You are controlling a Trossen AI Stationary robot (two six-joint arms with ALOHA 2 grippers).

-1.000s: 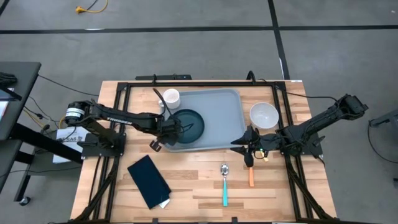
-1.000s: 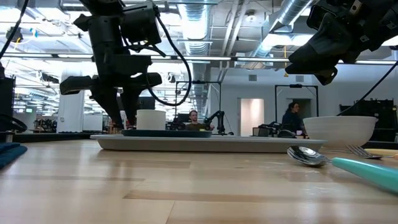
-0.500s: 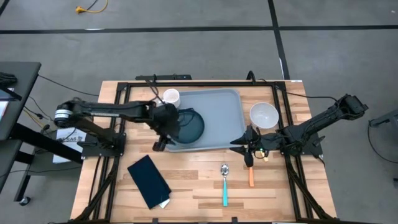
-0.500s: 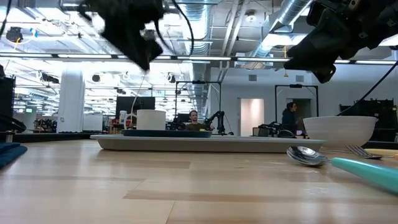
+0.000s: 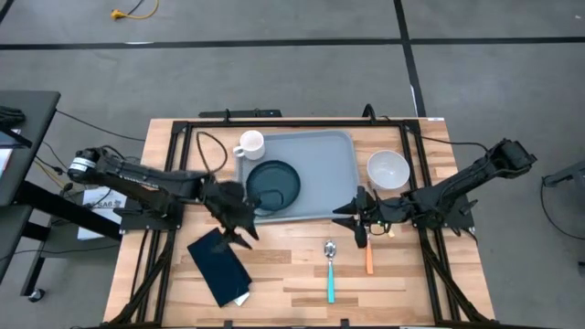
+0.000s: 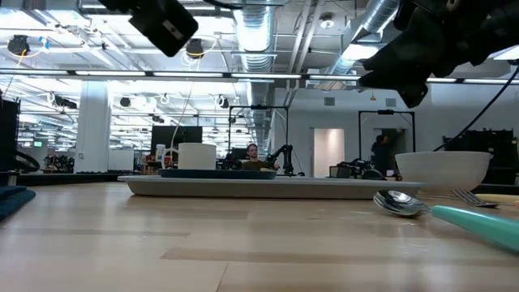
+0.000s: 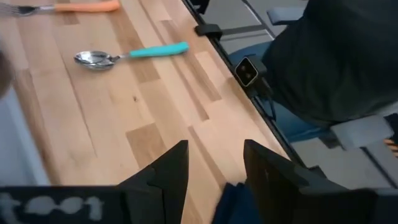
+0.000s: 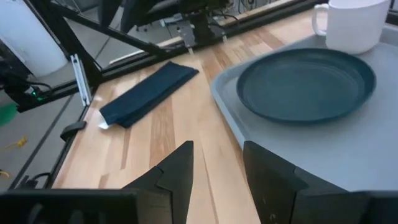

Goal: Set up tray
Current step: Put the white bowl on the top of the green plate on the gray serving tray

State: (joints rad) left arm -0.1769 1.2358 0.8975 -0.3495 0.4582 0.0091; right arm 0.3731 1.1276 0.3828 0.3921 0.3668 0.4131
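The light grey-blue tray (image 5: 324,169) lies flat at the table's far middle. It carries a dark round plate (image 5: 274,184) and a white mug (image 5: 249,143), which also show in the right wrist view as plate (image 8: 305,84) and mug (image 8: 351,25). My left gripper (image 5: 242,232) hovers open above the bare wood just off the tray's near left corner, beside the navy napkin (image 5: 219,267). In its wrist view the left gripper (image 7: 214,168) holds nothing. My right gripper (image 5: 352,222) hangs open off the tray's near right corner, with the right gripper (image 8: 217,168) facing the plate.
A white bowl (image 5: 388,169) sits right of the tray. A teal-handled spoon (image 5: 330,272) and an orange-handled fork (image 5: 368,257) lie on the wood near the table's middle front. Black frame rails run along the table's left, right and far sides. People show in the room beyond.
My left gripper has left the plate's left rim, risen and swung toward the table's near edge, ending above the wood next to the napkin. The plate has stayed on the tray. My right gripper has edged slightly toward the table's left.
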